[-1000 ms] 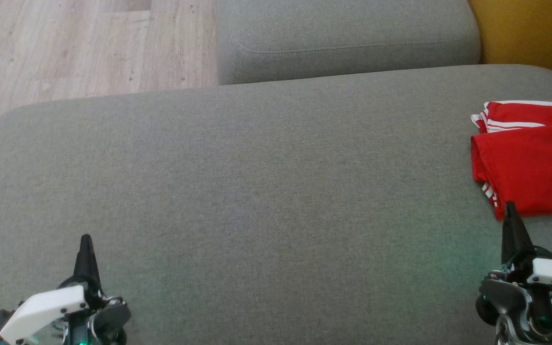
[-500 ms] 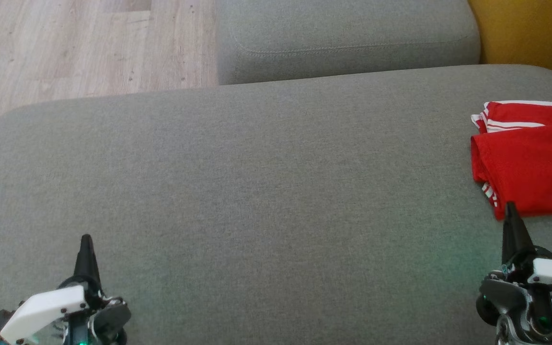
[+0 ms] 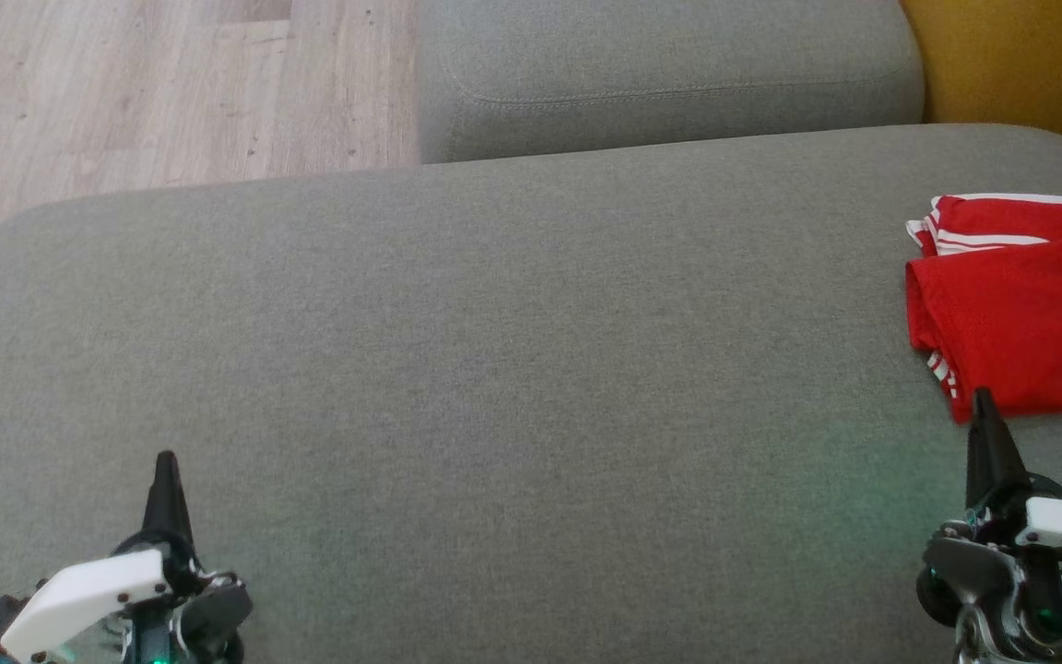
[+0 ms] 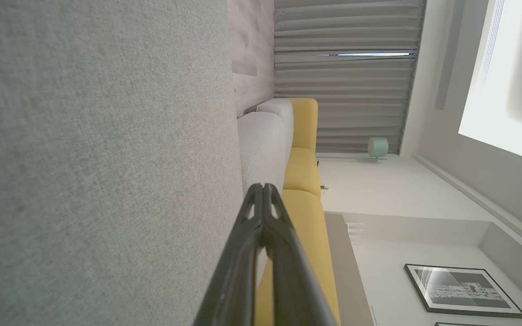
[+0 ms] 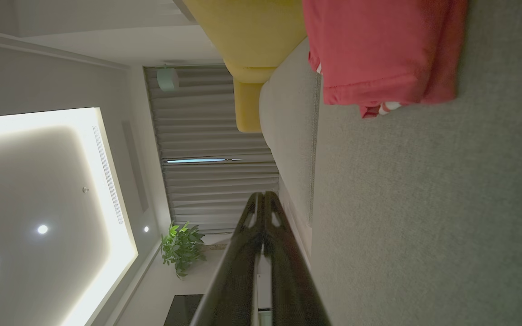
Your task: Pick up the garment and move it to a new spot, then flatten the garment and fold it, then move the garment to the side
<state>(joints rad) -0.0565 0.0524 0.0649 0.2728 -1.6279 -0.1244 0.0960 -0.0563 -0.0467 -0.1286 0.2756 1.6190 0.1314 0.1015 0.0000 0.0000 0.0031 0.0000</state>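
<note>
The garment [image 3: 1024, 309] is red with white stripes and lies folded at the far right of the grey cushion [image 3: 494, 369], partly cut off by the head view's edge. The right wrist view shows the garment [image 5: 379, 50] at its top. My right gripper [image 3: 983, 398] stands shut just short of the garment's near corner, holding nothing; its fingertips meet in its wrist view [image 5: 264, 195]. My left gripper [image 3: 165, 458] is shut and empty at the lower left, well away from the garment, its two fingers pressed together [image 4: 263, 188].
A second grey cushion [image 3: 669, 74] sits behind the big one. Wooden floor [image 3: 153, 83] lies at the upper left and a yellow seat [image 3: 1020, 65] at the upper right. The cushion's rounded edge runs along the left.
</note>
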